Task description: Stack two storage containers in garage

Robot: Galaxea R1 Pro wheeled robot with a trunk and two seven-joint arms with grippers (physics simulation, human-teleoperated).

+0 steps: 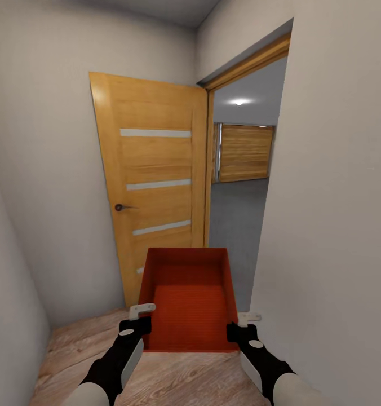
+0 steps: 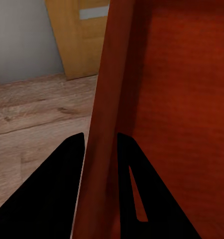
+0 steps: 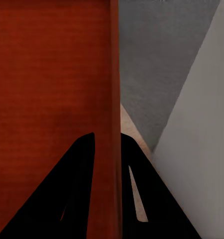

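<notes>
I carry one orange-red storage container (image 1: 190, 299), open-topped and held level in front of me. My left gripper (image 1: 138, 322) is shut on its left wall, and the left wrist view shows that wall (image 2: 104, 124) pinched between the two black fingers (image 2: 52, 194). On the opposite side my right gripper (image 1: 241, 326) is shut on the right wall (image 3: 114, 99), with one finger inside the box and one outside. Beyond an open doorway lies the garage with its dark grey floor (image 1: 235, 220).
An open wooden door (image 1: 154, 186) with a dark knob stands ahead on the left. White walls close in on both sides; the right wall (image 1: 331, 225) is very near my right arm. A slatted wooden door (image 1: 244, 152) shows deep in the garage. Light plank flooring (image 1: 72, 349) lies underfoot.
</notes>
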